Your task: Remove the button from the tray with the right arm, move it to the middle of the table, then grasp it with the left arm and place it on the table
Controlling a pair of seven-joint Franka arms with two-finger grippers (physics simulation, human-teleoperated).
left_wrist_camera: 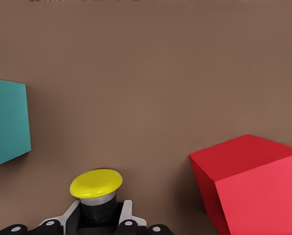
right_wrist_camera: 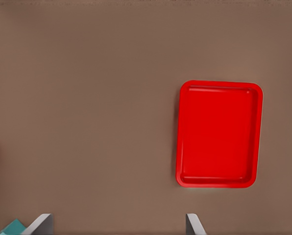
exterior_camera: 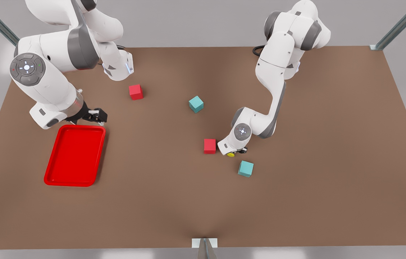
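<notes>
The button [exterior_camera: 231,154], with its yellow cap and dark base, sits low at the table [exterior_camera: 332,144] between a red cube and a teal cube. My left gripper [exterior_camera: 237,151] is on the arm at the front view's right. In the left wrist view this gripper [left_wrist_camera: 98,218] is shut on the base of the button [left_wrist_camera: 96,183], a finger [left_wrist_camera: 126,211] on each side. The red tray [exterior_camera: 75,155] lies empty at the front view's left. My right gripper [exterior_camera: 95,116] hovers open over the tray's far edge. In the right wrist view its fingers [right_wrist_camera: 43,223] stand wide apart, with the tray [right_wrist_camera: 219,134] below.
A red cube [exterior_camera: 209,146] [left_wrist_camera: 254,186] sits close beside the button, and a teal cube [exterior_camera: 246,168] [left_wrist_camera: 6,122] lies on its other side. Another red cube [exterior_camera: 136,92] and a teal cube [exterior_camera: 196,104] lie farther back. Metal frame posts stand at the table's corners.
</notes>
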